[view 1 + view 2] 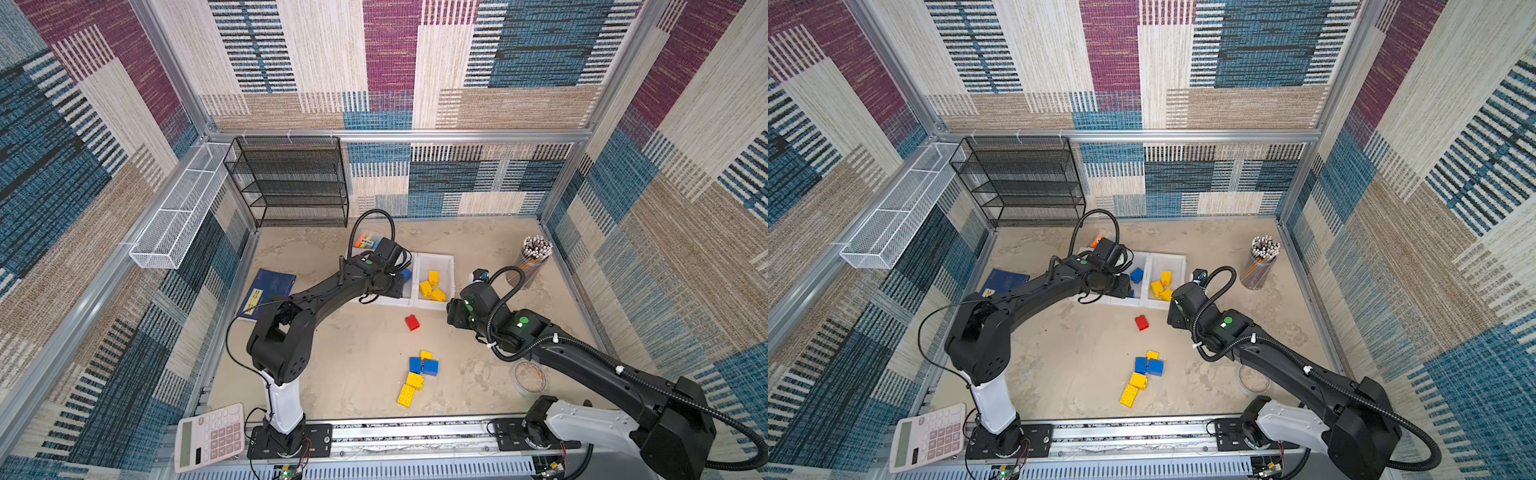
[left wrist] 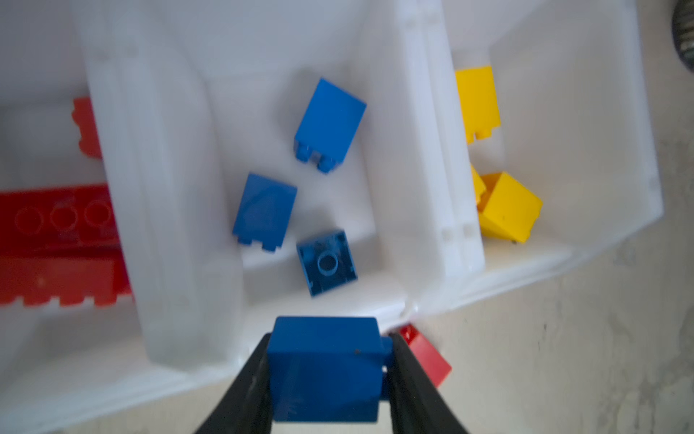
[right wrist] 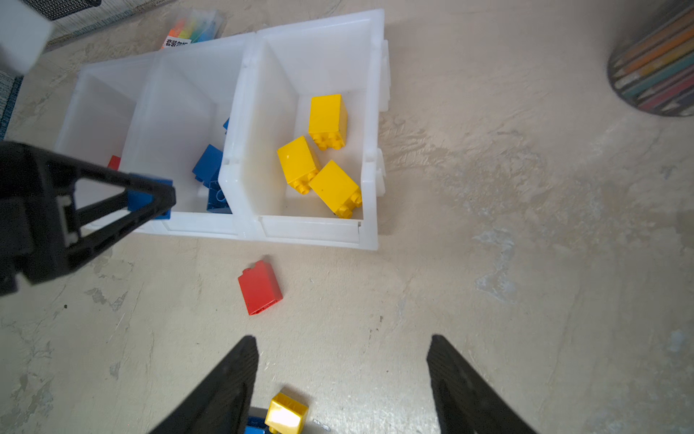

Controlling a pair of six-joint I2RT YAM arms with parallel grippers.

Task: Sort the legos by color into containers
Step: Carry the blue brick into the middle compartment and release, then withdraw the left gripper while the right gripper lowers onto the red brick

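Three joined white containers (image 1: 434,258) stand at the back of the table. The left one holds red legos (image 2: 56,244), the middle one three blue legos (image 2: 330,124), the right one three yellow legos (image 3: 319,158). My left gripper (image 2: 330,338) is shut on a blue brick (image 2: 325,375) above the middle container's front lip. A red brick (image 1: 412,322) lies on the table before the containers. Nearer the front lies a cluster of blue (image 1: 423,365) and yellow bricks (image 1: 414,380). My right gripper (image 3: 342,340) hangs open and empty above the table to the right of the red brick.
A marker pack (image 1: 368,241) lies behind the containers, and a pencil cup (image 1: 532,262) stands at the back right. A blue book (image 1: 268,291), a calculator (image 1: 210,436), a black rack (image 1: 291,183) and a wire basket (image 1: 174,216) are on the left. A round dish (image 1: 530,376) sits under the right arm.
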